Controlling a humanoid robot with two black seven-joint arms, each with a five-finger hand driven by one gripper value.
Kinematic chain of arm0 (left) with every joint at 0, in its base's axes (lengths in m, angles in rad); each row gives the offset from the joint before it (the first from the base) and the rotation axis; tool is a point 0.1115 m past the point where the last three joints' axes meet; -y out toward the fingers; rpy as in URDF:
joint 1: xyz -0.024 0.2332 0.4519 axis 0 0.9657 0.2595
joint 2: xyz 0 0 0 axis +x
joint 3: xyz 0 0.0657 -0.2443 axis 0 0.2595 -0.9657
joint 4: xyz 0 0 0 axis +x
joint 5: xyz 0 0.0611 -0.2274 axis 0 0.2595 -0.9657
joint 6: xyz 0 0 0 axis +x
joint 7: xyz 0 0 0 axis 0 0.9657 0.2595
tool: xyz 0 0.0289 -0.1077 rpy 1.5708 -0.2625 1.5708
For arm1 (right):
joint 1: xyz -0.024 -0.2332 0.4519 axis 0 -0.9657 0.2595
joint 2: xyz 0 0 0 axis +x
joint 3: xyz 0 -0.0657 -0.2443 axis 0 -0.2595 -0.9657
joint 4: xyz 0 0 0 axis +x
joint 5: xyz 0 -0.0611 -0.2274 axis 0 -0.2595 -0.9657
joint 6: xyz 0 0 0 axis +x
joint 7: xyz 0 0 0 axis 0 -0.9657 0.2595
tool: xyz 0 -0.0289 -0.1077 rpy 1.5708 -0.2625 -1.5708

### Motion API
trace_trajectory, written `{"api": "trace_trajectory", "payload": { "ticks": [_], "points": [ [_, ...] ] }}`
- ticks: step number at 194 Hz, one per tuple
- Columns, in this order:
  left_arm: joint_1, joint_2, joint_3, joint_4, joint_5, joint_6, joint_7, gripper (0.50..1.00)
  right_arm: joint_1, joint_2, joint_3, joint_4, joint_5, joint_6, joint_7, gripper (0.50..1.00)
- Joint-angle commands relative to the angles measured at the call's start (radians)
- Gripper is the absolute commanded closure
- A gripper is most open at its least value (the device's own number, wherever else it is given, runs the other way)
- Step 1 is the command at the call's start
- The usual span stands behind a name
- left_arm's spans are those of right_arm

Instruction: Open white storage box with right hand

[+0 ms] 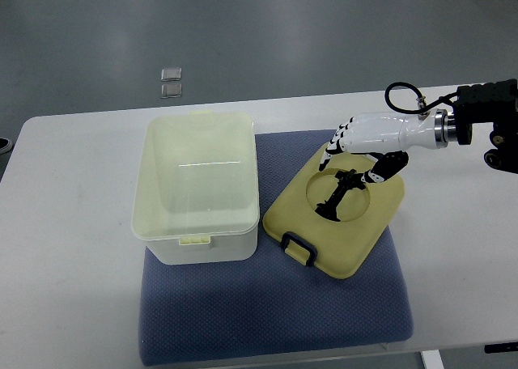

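Observation:
The white storage box (196,187) stands on the left part of a blue mat (267,320). It is open, with a small latch tab (194,241) at the near edge. My right hand (356,154) comes in from the right. It hovers to the right of the box, apart from it, over the box's lid, a flat pale-yellow panel (356,239). Its fingers (336,146) are spread and point down-left, holding nothing. A black object lies in the panel's round recess under the hand.
The yellow panel has a black handle clip (298,248) at its near left corner, close to the box. The mat lies on a white table (73,288). Two small clear squares (171,81) lie on the floor beyond the table's far edge.

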Motion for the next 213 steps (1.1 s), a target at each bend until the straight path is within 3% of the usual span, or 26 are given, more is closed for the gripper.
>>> {"api": "trace_trajectory", "payload": {
  "ticks": [1, 46, 68, 78, 98, 122, 134, 166, 191, 213],
  "points": [
    [0.0, 0.0, 0.002, 0.0, 0.0, -0.001, 0.0, 0.5, 0.011, -0.004, 0.012, 0.009, 0.009, 0.0, 0.0, 0.599],
    [0.0, 0.0, 0.0, 0.0, 0.0, -0.001, 0.0, 0.5, 0.045, -0.017, 0.231, -0.014, 0.077, 0.034, 0.0, 0.597],
    [0.0, 0.0, 0.0, -0.001, 0.001, -0.001, 0.0, 0.5, 0.036, -0.014, 0.388, -0.071, 0.288, 0.146, -0.011, 0.597],
    [0.0, 0.0, 0.0, -0.001, 0.001, -0.001, 0.0, 0.5, 0.015, -0.012, 0.447, -0.109, 0.428, 0.193, -0.052, 0.597],
    [0.0, 0.0, 0.0, -0.001, 0.001, -0.001, 0.0, 0.5, -0.047, 0.017, 0.584, -0.183, 0.719, 0.204, -0.143, 0.597],
    [0.0, 0.0, 0.0, -0.001, 0.001, -0.001, 0.0, 0.5, -0.156, 0.104, 0.82, -0.227, 1.121, 0.203, -0.33, 0.595],
    [0.0, 0.0, 0.0, -0.003, 0.001, -0.001, 0.0, 0.5, -0.212, 0.127, 0.929, -0.237, 1.271, 0.203, -0.384, 0.595],
    [-0.002, 0.0, 0.002, -0.011, 0.001, -0.001, 0.0, 0.5, -0.378, 0.224, 1.139, -0.247, 1.552, 0.209, -0.396, 0.581],
    [-0.002, 0.0, 0.0, -0.018, 0.001, -0.001, 0.002, 0.5, -0.473, 0.315, 1.259, -0.312, 1.577, 0.229, -0.389, 0.576],
    [-0.002, 0.0, 0.0, -0.018, 0.001, -0.001, 0.0, 0.5, -0.567, 0.4, 1.346, -0.339, 1.568, 0.305, -0.381, 0.572]
  ]
}}
